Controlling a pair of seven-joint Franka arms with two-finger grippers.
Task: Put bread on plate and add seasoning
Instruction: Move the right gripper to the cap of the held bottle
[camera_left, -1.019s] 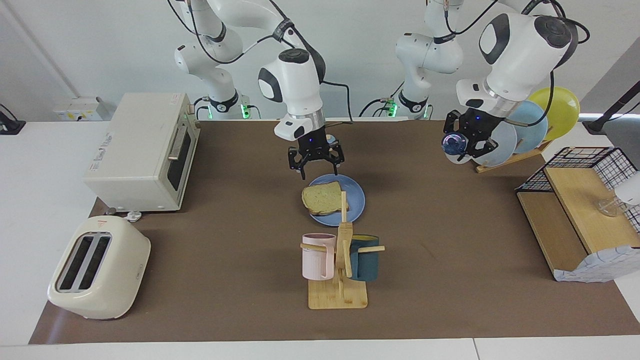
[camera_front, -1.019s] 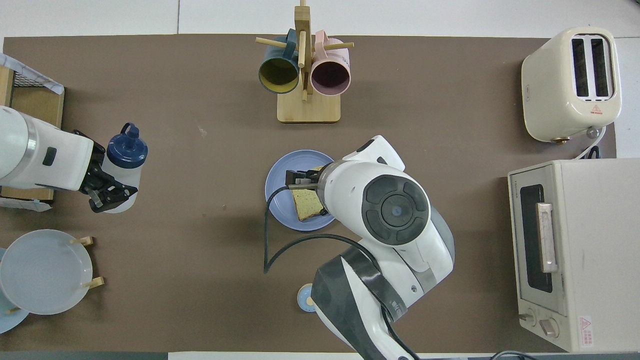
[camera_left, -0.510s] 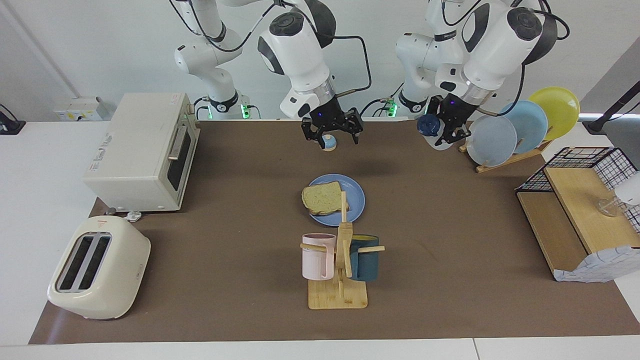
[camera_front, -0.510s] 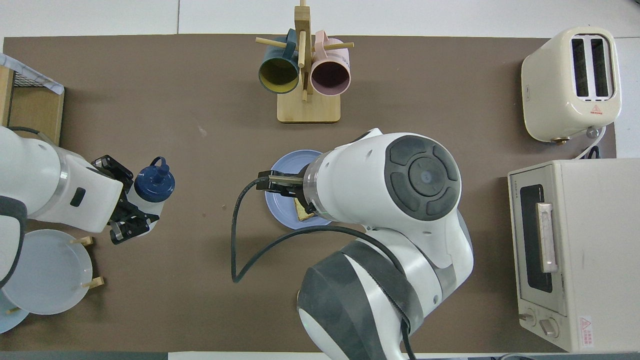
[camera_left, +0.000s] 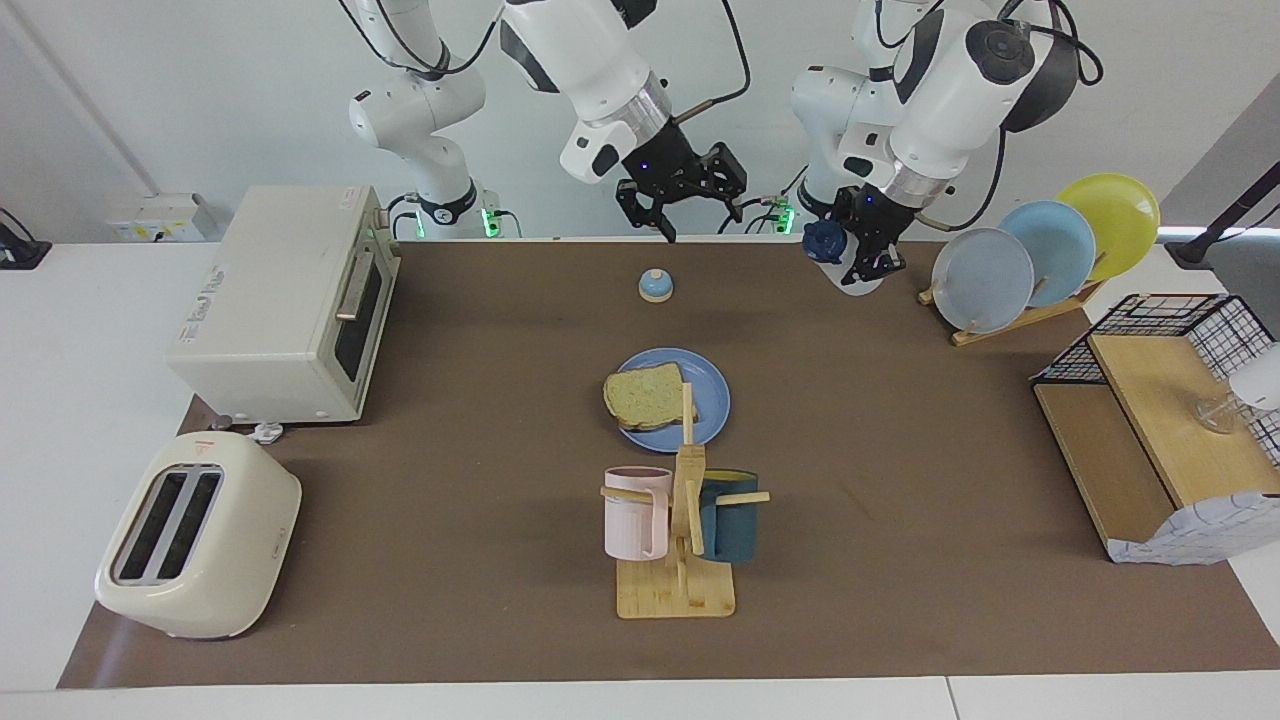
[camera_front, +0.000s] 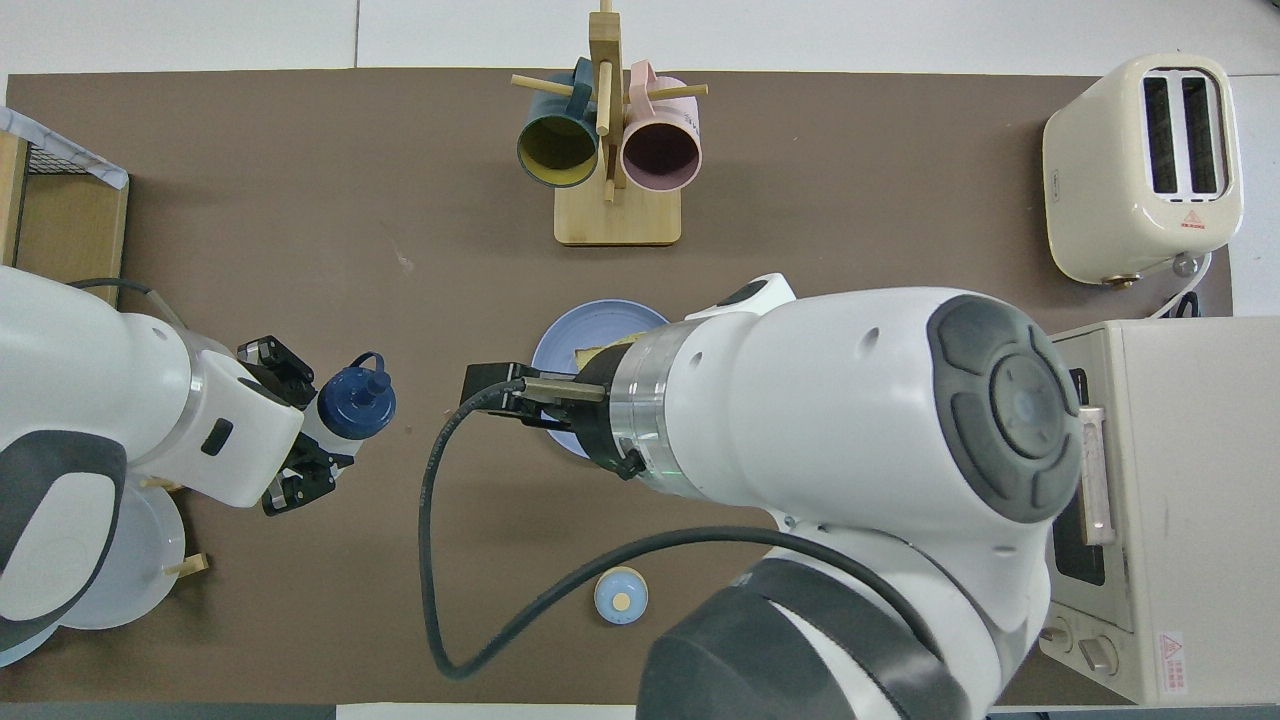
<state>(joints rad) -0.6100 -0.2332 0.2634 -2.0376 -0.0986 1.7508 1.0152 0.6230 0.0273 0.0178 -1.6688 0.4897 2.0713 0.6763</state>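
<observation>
The roughly square slice of toast (camera_left: 645, 396), pale yellow-green crumb inside a brown crust, lies flat on the round, plain medium-blue plate (camera_left: 710, 395) at mid-table, its edge overhanging the rim toward the right arm's end. From overhead the right arm's bulky white wrist covers nearly all of it; only a crust corner (camera_front: 600, 352) and part of the plate (camera_front: 560, 340) show. In the facing view a peg of the wooden mug tree (camera_left: 685, 520) crosses the plate's near edge.

The left gripper (camera_left: 868, 262) is clamped on the small translucent white plastic bottle with a dark navy cap (camera_left: 828, 243), holding it tilted in the air over the brown mat, beside the wooden rack of pale blue, light blue and yellow plates (camera_left: 1045, 255). Overhead, the bottle (camera_front: 355, 405) shows its looped cap.

The right gripper (camera_left: 690, 205) hangs empty, fingers spread apart, above the plate; a small blue-domed bell (camera_left: 655, 286) stands nearer the robots.

The mug tree carries a ribbed pink mug (camera_left: 635, 512) and a dark teal mug (camera_left: 730, 515).
</observation>
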